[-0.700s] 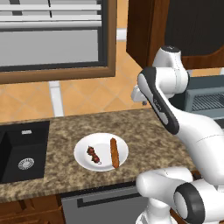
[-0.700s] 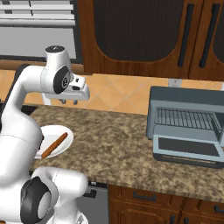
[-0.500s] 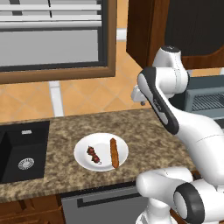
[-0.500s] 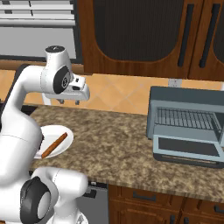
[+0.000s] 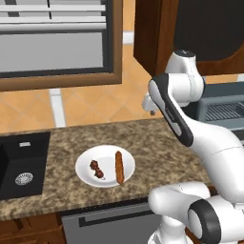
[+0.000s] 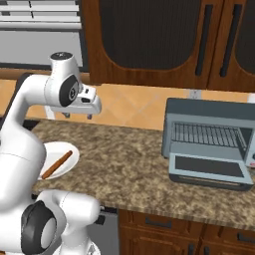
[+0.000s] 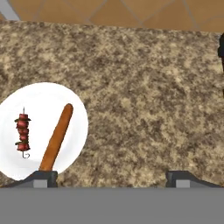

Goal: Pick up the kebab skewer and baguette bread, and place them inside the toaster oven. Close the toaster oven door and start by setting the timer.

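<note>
The white plate point(image 5: 105, 166) serves as the reference for this station: it sits on the speckled granite counter point(image 6: 134, 159), near the counter's front edge, with a dark sink point(image 5: 19, 164) recessed just to one side of it. On the plate the kebab skewer point(image 5: 97, 169) and the baguette bread point(image 5: 119, 167) lie side by side, close but apart, neither overhanging the rim by much; this arrangement leaves each item free to be taken singly, the skewer on the sink side of the plate and the loaf on the side toward the oven. The gripper point(image 6: 78, 115) hangs high above the counter, off the plate toward the oven and back toward the wall, pointing downward, with its fingers spread wide and nothing between them, which suits an approach not yet begun. The hand view confirms this, the plate lying at its left with the fingertips point(image 7: 43, 178) well apart at the bottom edge. The toaster oven point(image 6: 211, 142) stands on the same counter, well apart from the plate, and the toaster oven door point(image 6: 209, 170) is already dropped flat with the wire rack point(image 6: 206, 133) exposed, so the cavity is ready to receive food. In my judgement no item has been collected; the first pick remains outstanding.
</note>
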